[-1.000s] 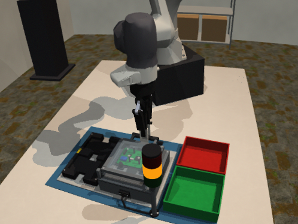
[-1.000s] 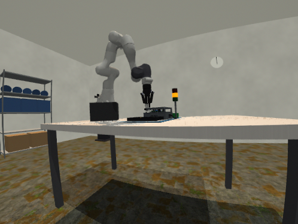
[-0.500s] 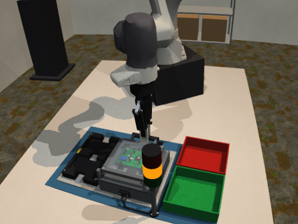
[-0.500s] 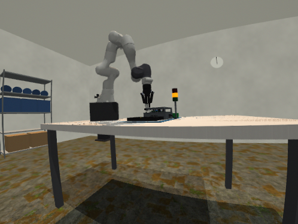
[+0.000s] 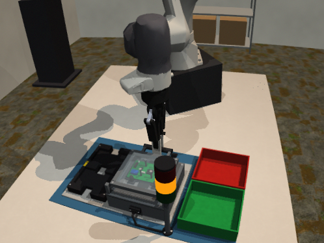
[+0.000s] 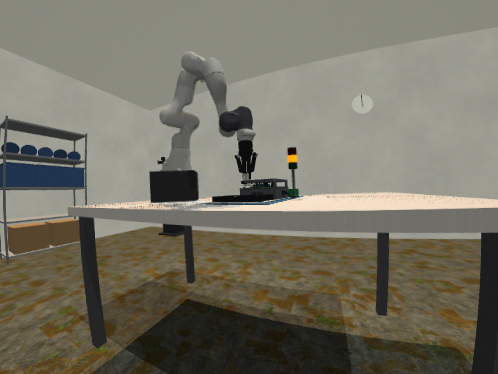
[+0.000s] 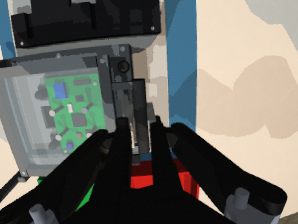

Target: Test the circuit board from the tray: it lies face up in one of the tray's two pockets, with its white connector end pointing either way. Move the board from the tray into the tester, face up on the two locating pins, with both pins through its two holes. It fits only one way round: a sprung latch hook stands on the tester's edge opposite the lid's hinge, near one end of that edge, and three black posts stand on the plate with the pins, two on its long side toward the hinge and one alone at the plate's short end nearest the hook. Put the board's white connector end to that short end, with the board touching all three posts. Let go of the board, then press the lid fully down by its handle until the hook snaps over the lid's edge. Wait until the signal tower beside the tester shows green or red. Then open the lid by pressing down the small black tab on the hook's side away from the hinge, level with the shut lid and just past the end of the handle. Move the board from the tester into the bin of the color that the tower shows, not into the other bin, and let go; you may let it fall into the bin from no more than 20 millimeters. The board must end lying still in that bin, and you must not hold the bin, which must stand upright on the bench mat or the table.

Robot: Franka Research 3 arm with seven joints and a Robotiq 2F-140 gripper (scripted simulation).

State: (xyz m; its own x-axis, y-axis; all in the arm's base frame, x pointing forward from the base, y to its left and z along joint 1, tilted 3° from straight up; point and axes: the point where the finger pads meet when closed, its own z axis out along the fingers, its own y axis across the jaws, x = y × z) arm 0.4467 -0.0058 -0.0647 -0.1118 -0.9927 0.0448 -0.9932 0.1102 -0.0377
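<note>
The green circuit board (image 5: 142, 170) lies in the tester (image 5: 146, 182) under the shut clear lid; it also shows in the wrist view (image 7: 69, 112). My gripper (image 5: 160, 147) stands upright at the tester's far edge and is shut on the lid's handle (image 7: 127, 106), a dark bar along the lid's edge. The fingertips straddle that bar. The signal tower (image 5: 165, 182) at the tester's near right corner shows amber in its middle segment; it also shows in the exterior view (image 6: 292, 159). The latch hook and tab are hidden by my fingers.
The black tray (image 5: 92, 172) lies left of the tester with both pockets empty. The red bin (image 5: 221, 167) and the green bin (image 5: 211, 209) stand upright to the right, both empty. The tester and the tray rest on a blue mat (image 5: 65, 198). The arm's black base (image 5: 195, 81) stands behind.
</note>
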